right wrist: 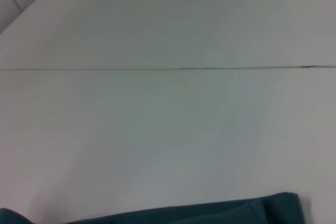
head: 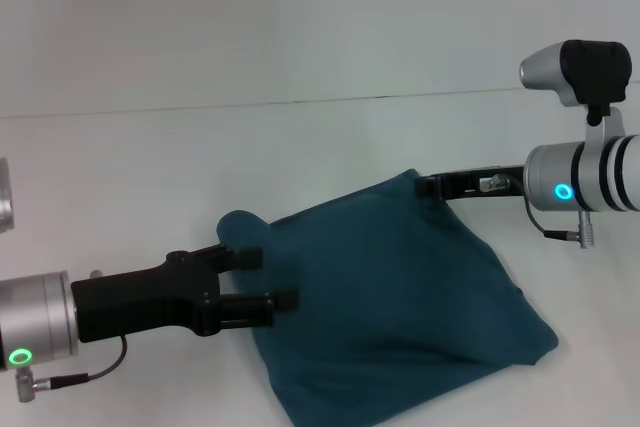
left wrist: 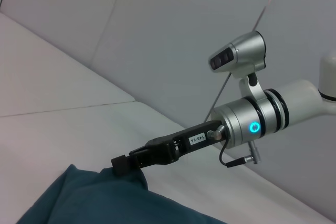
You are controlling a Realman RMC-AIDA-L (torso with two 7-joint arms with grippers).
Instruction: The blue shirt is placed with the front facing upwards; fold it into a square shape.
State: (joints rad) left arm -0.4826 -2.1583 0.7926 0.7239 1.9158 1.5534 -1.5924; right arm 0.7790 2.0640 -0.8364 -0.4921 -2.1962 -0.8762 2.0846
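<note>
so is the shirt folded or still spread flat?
Folded: the shirt is a compact, roughly four-sided bundle, no sleeves or lettering showing. Left end effector and right end effector are at its corners.

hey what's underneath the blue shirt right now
The blue shirt lies folded on the white table, held at its edge by the right gripper. Whatever lies beneath the cloth, including any inner folds, is covered.

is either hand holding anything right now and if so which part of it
Only the right hand holds the dark teal-blue cotton shirt. The left hand is open above its left edge near a bunched corner; the right hand grips the far top corner, lifting it off the white table.
</note>
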